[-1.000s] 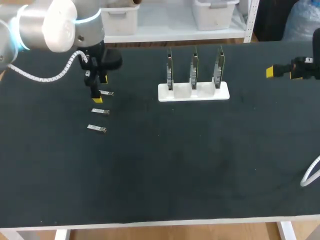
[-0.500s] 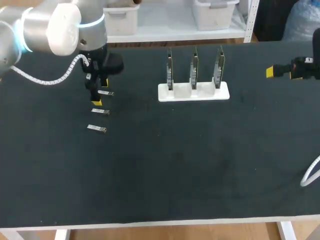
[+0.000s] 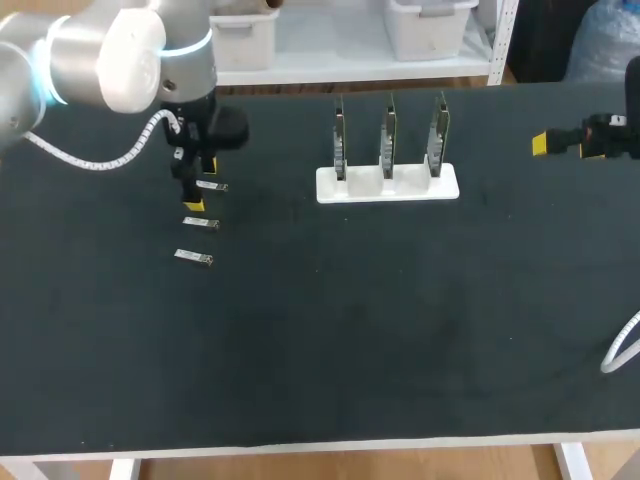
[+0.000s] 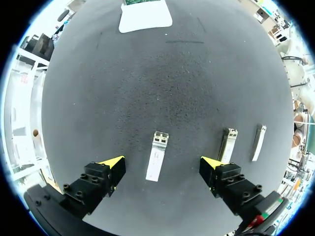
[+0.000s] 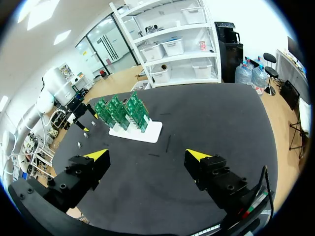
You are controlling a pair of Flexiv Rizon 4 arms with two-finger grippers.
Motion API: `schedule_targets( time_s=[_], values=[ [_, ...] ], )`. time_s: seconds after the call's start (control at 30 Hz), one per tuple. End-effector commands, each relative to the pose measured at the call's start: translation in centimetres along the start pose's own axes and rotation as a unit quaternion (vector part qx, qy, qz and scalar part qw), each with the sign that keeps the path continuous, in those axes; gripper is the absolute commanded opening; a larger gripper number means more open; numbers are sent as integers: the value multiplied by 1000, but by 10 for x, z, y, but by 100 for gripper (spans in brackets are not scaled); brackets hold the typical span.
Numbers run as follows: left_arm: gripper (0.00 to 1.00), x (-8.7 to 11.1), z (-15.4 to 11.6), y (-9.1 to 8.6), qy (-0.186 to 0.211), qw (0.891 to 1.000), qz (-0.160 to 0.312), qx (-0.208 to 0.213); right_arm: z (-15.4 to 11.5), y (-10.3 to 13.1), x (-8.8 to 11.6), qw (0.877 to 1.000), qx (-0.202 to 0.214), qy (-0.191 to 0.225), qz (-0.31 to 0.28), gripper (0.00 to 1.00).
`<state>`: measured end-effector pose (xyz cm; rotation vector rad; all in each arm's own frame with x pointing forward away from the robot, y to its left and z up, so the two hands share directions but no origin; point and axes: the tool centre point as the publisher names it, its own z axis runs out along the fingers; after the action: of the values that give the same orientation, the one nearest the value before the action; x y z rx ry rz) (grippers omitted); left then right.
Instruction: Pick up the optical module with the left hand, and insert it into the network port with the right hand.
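Note:
Three small silver optical modules lie in a row on the black table at the left: the far module (image 3: pixel 213 186), the middle module (image 3: pixel 201 223) and the near module (image 3: pixel 194 258). My left gripper (image 3: pixel 202 184) hangs open just over the far module. In the left wrist view that module (image 4: pixel 157 162) lies on the mat between the yellow fingertips (image 4: pixel 114 164) without touching them, and the two other modules (image 4: pixel 228 144) lie beside one finger. The white stand (image 3: pixel 387 184) holds three upright green port boards (image 3: pixel 388 138). My right gripper (image 3: pixel 563 145) stands open and empty at the far right, well away from the stand (image 5: pixel 136 131).
A white cable loop (image 3: pixel 620 355) comes in at the table's right edge. The black table top (image 3: pixel 350 330) stretches from the stand to the front edge.
My left arm has shifted slightly to the right and settled a little lower over the far module. The right arm has not moved.

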<state>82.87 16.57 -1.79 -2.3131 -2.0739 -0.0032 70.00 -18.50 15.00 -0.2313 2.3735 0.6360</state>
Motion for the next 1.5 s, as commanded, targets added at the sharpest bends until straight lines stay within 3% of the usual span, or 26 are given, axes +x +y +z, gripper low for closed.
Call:
schedule_targets(
  time_s=[0.03, 0.5, 0.53, 0.6, 1.33, 1.5],
  values=[
    [100, 0, 1, 3, 3, 1000, 3, 2, 0, 0, 0, 1000, 0, 0, 0, 100],
    [100, 2, 2, 7, 9, 1000, 6, 4, 0, 0, 0, 1000, 0, 0, 0, 100],
    [49, 3, 2, 7, 9, 1000, 4, 4, 0, 0, 0, 1000, 0, 0, 0, 100],
    [0, 3, 3, 8, 10, 1000, 1, 5, 0, 0, 0, 1000, 0, 0, 0, 100],
    [0, 7, 2, 7, 3, 1000, -15, 10, 0, 0, 0, 1000, 0, 0, 0, 100],
    [0, 9, -13, 7, -42, 999, -34, 8, 0, 0, 0, 1000, 0, 0, 0, 100]
  ],
)
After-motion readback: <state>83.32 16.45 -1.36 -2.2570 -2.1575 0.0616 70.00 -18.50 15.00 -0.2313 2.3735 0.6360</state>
